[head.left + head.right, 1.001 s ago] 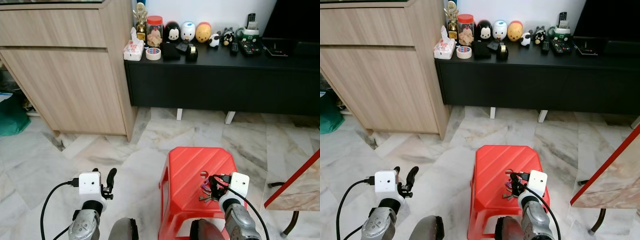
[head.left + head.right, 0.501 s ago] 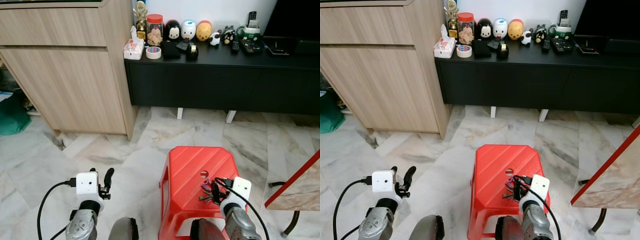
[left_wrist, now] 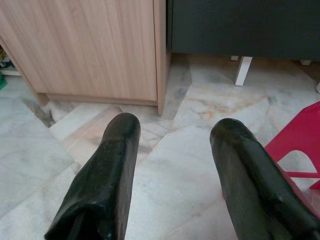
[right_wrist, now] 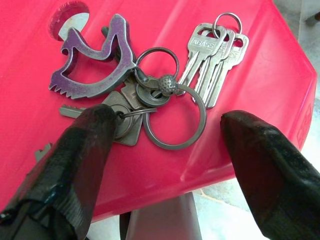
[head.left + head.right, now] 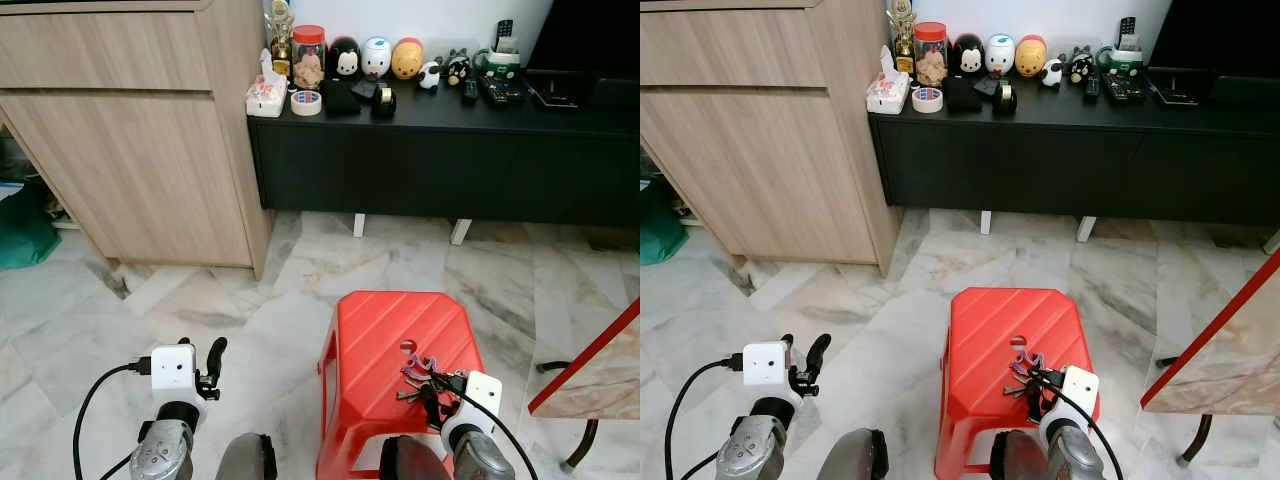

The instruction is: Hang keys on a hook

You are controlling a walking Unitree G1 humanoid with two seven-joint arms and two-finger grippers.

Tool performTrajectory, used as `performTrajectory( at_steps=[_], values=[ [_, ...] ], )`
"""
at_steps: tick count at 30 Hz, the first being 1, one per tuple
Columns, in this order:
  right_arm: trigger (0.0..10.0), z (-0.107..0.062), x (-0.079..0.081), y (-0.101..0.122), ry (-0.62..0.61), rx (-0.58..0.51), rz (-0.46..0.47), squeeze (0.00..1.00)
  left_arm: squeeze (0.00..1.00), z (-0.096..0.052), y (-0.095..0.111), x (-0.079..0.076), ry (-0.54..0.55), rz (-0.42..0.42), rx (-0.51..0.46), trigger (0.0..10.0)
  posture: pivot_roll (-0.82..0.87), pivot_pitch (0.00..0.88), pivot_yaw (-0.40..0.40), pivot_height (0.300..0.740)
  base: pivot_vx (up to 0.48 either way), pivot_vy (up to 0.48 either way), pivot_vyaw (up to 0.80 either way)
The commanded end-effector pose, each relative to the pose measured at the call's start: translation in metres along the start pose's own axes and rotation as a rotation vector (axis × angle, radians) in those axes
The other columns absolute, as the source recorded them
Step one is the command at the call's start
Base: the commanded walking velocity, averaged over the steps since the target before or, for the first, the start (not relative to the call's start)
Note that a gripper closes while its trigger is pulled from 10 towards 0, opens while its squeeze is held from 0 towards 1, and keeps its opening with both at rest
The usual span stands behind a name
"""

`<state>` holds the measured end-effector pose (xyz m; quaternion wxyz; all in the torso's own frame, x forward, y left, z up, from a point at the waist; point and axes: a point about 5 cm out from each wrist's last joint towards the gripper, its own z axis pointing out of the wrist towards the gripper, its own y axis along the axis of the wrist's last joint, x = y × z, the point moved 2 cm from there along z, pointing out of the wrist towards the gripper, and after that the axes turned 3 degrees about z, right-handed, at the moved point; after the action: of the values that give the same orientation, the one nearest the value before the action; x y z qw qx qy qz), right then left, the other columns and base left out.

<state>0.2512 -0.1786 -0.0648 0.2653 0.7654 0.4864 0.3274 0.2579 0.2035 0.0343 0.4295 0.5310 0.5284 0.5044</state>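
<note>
A bunch of keys (image 4: 150, 95) lies on the top of a red plastic stool (image 5: 380, 330), near its right front corner. The bunch has a purple animal-shaped tag, several silver keys and a large ring. My right gripper (image 4: 167, 122) hovers open just above the bunch, one finger (image 4: 90, 135) over the flat keys and the other off to the side; it also appears in the left eye view (image 5: 432, 400). My left gripper (image 5: 200, 350) stands open over the marble floor, left of the stool, holding nothing.
A light wooden cabinet (image 5: 140, 150) stands at the back left. A low black console (image 5: 450, 160) beside it carries figurines, a tape roll and remotes. A red-edged marble tabletop corner (image 5: 595, 365) juts in at the right. A green bag (image 5: 20, 235) lies at far left.
My right gripper has drawn back toward me along the stool top, uncovering more of the keys. The left arm has sunk slightly. The keys have stayed on the stool.
</note>
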Motion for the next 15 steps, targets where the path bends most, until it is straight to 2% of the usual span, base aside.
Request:
performTrajectory(
  at_steps=[1,9,10,11,12,15],
  values=[
    [10.0,0.0,-0.001,-0.006,-0.002,0.038,-0.012,0.0,0.0,-0.002,-0.006,0.001,-0.001,0.007,0.027,10.0,0.1,0.076,-0.023,0.607,0.0,0.0,0.0],
    [10.0,0.001,0.004,-0.005,0.017,0.05,-0.011,0.0,0.0,-0.002,-0.006,0.0,-0.004,0.012,0.026,10.0,0.1,0.076,-0.022,0.607,0.0,0.0,0.0],
    [3.1,0.001,0.006,-0.005,0.025,0.05,-0.01,0.0,0.0,-0.002,-0.006,0.0,-0.004,0.013,0.026,10.0,0.1,0.076,-0.022,0.607,0.0,0.0,0.0],
    [0.4,0.001,0.007,-0.005,0.031,0.051,-0.01,0.0,0.0,-0.002,-0.006,0.0,-0.004,0.013,0.026,10.0,0.1,0.076,-0.022,0.607,0.0,0.0,0.0],
    [0.0,0.001,0.008,-0.005,0.036,0.053,-0.011,0.0,0.0,-0.002,-0.006,0.0,-0.004,0.013,0.026,10.0,0.1,0.076,-0.022,0.607,0.0,0.0,0.0],
    [0.0,0.001,0.011,-0.006,0.051,0.054,-0.01,0.0,0.0,-0.002,-0.005,0.0,-0.006,0.014,0.026,10.0,0.1,0.076,-0.021,0.607,0.0,0.0,0.0]
  ],
)
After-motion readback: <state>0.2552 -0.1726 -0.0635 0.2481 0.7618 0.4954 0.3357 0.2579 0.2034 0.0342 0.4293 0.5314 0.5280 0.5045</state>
